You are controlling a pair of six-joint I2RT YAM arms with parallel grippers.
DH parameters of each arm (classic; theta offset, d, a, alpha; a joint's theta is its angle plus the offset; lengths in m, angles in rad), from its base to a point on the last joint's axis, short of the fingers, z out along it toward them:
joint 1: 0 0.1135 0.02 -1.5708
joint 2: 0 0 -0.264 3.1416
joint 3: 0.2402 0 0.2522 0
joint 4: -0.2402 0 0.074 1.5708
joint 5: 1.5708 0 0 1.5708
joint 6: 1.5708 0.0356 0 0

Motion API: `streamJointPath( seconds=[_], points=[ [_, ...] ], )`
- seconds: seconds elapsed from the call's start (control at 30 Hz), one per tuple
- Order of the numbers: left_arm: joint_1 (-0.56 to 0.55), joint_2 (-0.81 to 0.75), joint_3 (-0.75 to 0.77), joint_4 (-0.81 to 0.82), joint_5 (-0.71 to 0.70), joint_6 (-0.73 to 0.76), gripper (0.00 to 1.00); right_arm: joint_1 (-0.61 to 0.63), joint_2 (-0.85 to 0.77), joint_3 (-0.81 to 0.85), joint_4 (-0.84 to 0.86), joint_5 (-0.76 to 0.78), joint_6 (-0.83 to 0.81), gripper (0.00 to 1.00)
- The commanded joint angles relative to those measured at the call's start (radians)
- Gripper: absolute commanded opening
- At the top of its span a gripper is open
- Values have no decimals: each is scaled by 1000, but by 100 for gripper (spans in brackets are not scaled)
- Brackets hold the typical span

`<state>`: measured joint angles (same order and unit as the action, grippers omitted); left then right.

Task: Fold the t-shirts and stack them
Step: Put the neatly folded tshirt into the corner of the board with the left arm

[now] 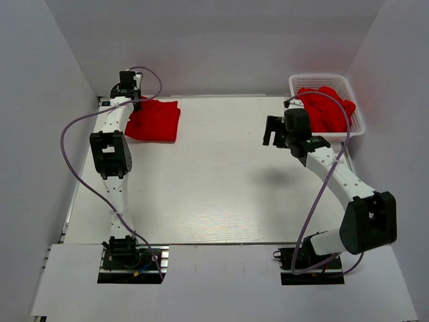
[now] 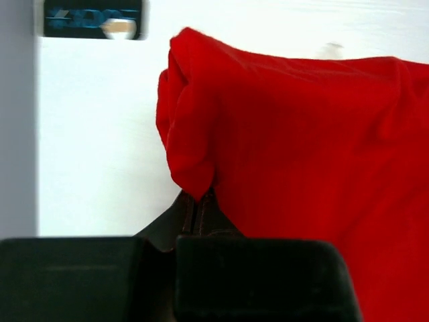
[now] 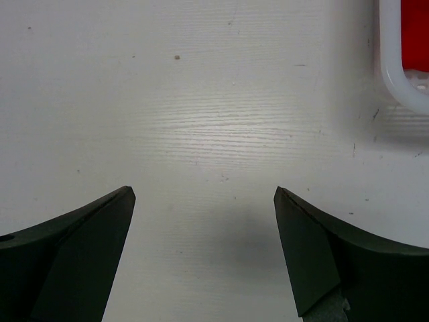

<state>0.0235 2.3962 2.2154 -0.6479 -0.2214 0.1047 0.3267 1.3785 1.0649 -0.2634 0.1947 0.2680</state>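
- We see a folded bright red cloth t-shirt [image 1: 155, 121] lying as a soft, roughly square pad at the far left of the white worktop [image 1: 221, 181], near the back edge.
- In the left wrist view, this folded bright red cloth t-shirt [image 2: 301, 168] is plain matte fabric. It has shallow creases and a rounded, rolled edge on its left side.
- The white-and-black left arm [image 1: 110, 151] reaches straight out to that far corner. The left jaws are pressed flat together, with the rolled edge of the cloth caught at their dark tips.
- The white-and-black right arm [image 1: 342, 178] bends in from the right. Its head sits above bare worktop, just left of the basket.
- The right jaws stand wide apart and hold nothing. They show as two dark, smooth, wedge-shaped fingers, with bare worktop [image 3: 214, 121] between them.
- Up close, the worktop has a fine pale wood grain with a few dark specks.
- A white plastic lattice basket [image 1: 318, 77] sits at the far right corner. It is rectangular, with a thick, smooth, rounded rim [image 3: 391, 67].
- A crumpled heap of red cloth [image 1: 326, 107] fills the basket and lies inside its rim. We cannot tell how many shirts are in the heap.
- A sliver of that red cloth [image 3: 415, 33] shows inside the rim in the right wrist view.
- The folded t-shirt and the basket lie well apart, at opposite sides of the worktop.
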Motion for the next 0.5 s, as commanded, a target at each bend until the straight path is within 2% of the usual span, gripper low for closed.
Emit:
streamJointPath(
  seconds=[0.0, 0.13, 0.3, 0.47],
  points=[
    [47, 3, 78, 66, -52, 65, 0, -3, 48, 110, 15, -12, -16, 90],
    [70, 67, 142, 112, -143, 115, 0, -6, 141, 202, -2, -31, -21, 90],
    [92, 118, 142, 244, -153, 180, 0, -5, 229, 326, -33, -40, -32, 90],
    [121, 161, 184, 278, -216, 202, 0, -6, 292, 409, -69, -52, -32, 90]
  ],
)
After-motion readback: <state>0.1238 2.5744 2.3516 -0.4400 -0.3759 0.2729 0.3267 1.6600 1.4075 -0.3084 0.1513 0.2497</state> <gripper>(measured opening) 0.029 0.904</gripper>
